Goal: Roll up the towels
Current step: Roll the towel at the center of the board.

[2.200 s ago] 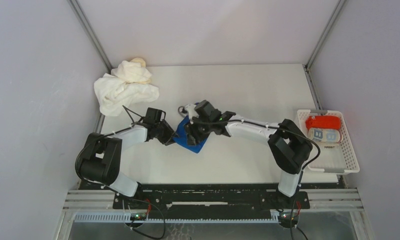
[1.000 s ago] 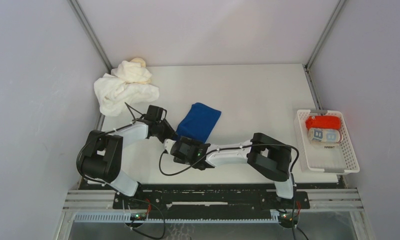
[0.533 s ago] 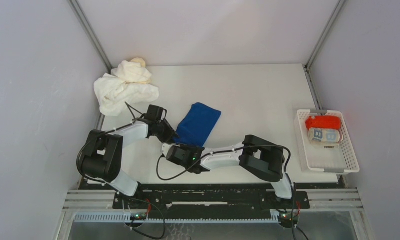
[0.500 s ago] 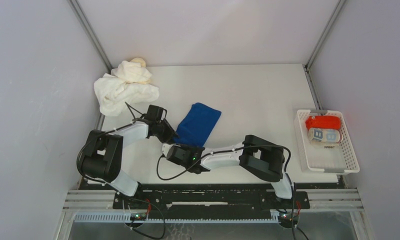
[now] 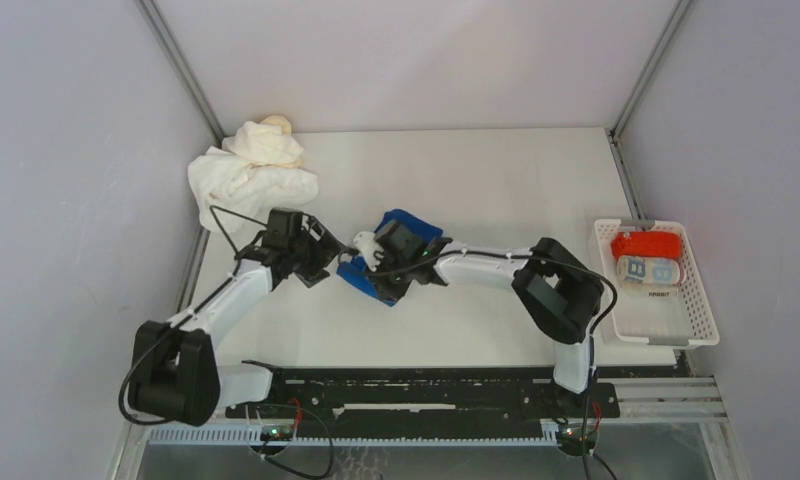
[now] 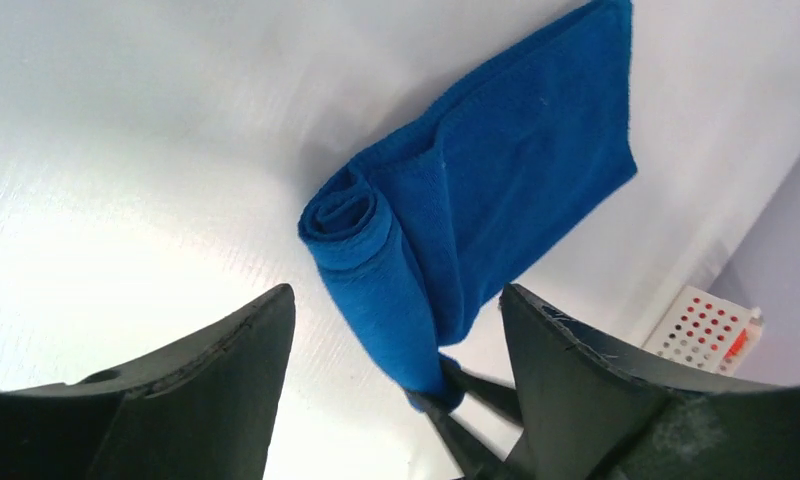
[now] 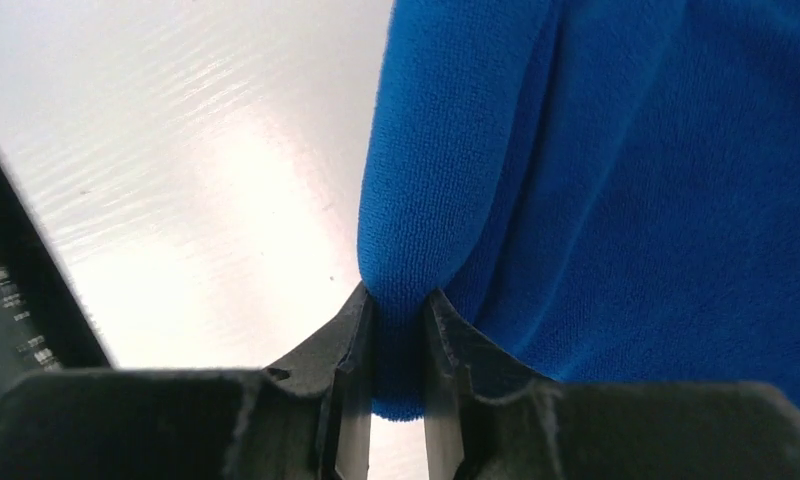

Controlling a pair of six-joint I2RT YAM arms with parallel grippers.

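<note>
- The blue towel is shown lying on the white table, a little left of centre and between the two grippers.
- In the left wrist view, the near end of the blue towel is seen coiled into a loose spiral. The rest is laid out flat as a folded band running away from the camera.
- The right gripper is set at the rolled end. Its fingers are drawn almost together, and a thick fold of blue cloth is pinched between the tips.
- The same pinch is seen from the other side in the left wrist view, where two dark fingertips are clamped on the lower corner of the roll.
- The left gripper is held just beside the left end of the roll. Its fingers are spread wide and nothing is gripped between them. Whether either finger touches the cloth cannot be told.
- A heap of white towels is piled at the far left corner of the table, with a cream towel on its far side.
- A white slatted basket is placed at the right edge of the table.
- A red towel and a light-blue patterned towel, both rolled, are laid side by side in the far end of the basket.
</note>
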